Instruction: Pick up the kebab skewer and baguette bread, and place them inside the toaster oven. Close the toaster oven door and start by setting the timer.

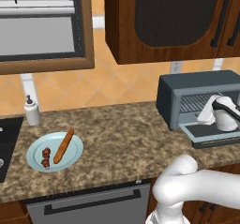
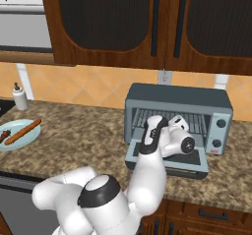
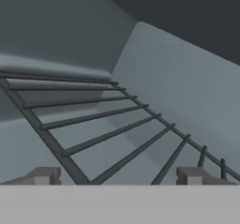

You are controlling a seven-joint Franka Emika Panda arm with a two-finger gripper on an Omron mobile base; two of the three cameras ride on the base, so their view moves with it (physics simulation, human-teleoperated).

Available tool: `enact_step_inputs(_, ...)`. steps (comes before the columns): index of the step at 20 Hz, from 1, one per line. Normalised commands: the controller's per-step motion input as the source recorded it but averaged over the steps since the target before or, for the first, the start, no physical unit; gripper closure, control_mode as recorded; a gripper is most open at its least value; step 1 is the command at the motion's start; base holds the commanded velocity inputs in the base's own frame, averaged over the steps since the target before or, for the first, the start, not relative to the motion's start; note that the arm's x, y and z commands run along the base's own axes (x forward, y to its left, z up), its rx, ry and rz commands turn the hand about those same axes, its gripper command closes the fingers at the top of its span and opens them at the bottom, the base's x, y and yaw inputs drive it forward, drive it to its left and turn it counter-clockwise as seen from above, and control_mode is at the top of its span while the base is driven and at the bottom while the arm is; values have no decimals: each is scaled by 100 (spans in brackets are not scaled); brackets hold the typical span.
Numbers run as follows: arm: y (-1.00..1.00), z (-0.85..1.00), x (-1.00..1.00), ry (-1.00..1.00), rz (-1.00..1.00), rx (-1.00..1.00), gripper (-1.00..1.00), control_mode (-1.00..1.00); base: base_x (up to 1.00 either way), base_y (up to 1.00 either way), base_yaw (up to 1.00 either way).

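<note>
The baguette bread (image 1: 63, 146) is seen lying flat on a light blue plate (image 1: 72, 158) on the granite table (image 1: 122, 143), at about eight o'clock in the left base view. Its long axis is set along the one-to-seven o'clock line, the upper end pointed toward the wall. The kebab skewer (image 1: 46, 158) is laid just beside it on the same plate, at the loaf's nine o'clock side, its short stick turned roughly twelve to six. Both are also seen at the nine o'clock edge of the right base view.

The toaster oven (image 2: 178, 122) is stood against the wall, well apart from the plate, at three o'clock in the left base view. The toaster oven door (image 2: 170, 161) is dropped open, flat toward the front.

The white arm is bent up from the base and reached forward, with the hand held over the open door at the oven's mouth. In the hand view the pincer (image 3: 122, 177) is shown with its tips spread wide apart, nothing between them, and the wire rack (image 3: 93, 124) and grey inner walls are faced directly.
</note>
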Motion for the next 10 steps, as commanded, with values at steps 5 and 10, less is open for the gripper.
enact_step_inputs(5, 0, -15, 2, 0, -6, 0, 100, -100, 0, 0, 0)
enact_step_inputs(10, 0, 0, 15, 0, -5, 0, 100, -100, 0, 0, 0)
